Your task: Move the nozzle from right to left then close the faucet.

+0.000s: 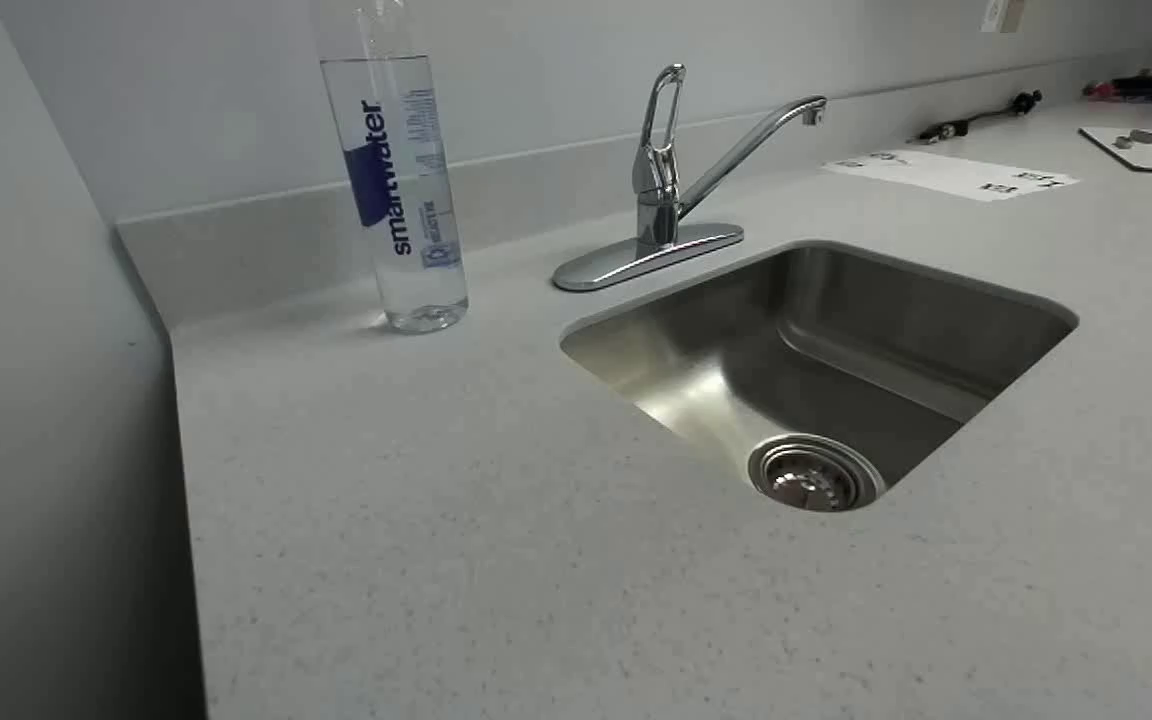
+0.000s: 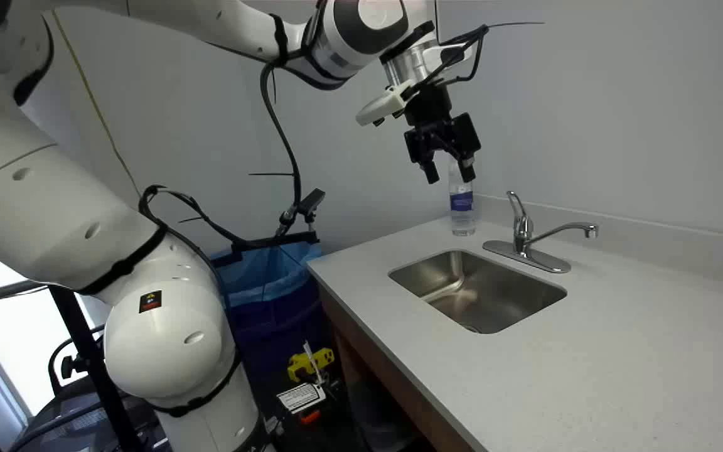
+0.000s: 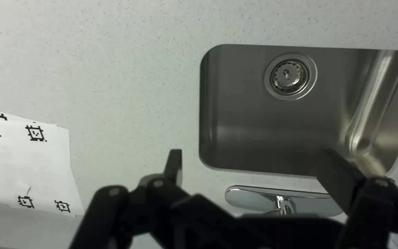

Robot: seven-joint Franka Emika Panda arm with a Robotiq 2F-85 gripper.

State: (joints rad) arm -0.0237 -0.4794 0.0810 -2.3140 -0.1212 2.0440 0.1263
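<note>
The chrome faucet (image 1: 651, 262) stands behind the sink and also shows in an exterior view (image 2: 503, 248). Its lever handle (image 1: 658, 165) is upright. The nozzle (image 1: 748, 152) slants up from the body and reaches along the back wall, past one end of the base plate, not over the sink. It also shows in an exterior view (image 2: 559, 230). In the wrist view the faucet's base plate (image 3: 245, 199) and part of the handle show; the nozzle is mostly hidden by my gripper. My gripper (image 2: 449, 176) is open and empty, high above the sink. It also spans the wrist view (image 3: 250, 155).
A water bottle (image 1: 401, 200) stands beside the faucet. The steel sink (image 2: 481, 292) is sunk into the counter (image 1: 386, 550). A paper with black markers (image 1: 946, 172) lies farther along the counter. A blue-lined bin (image 2: 267, 270) stands beside the counter.
</note>
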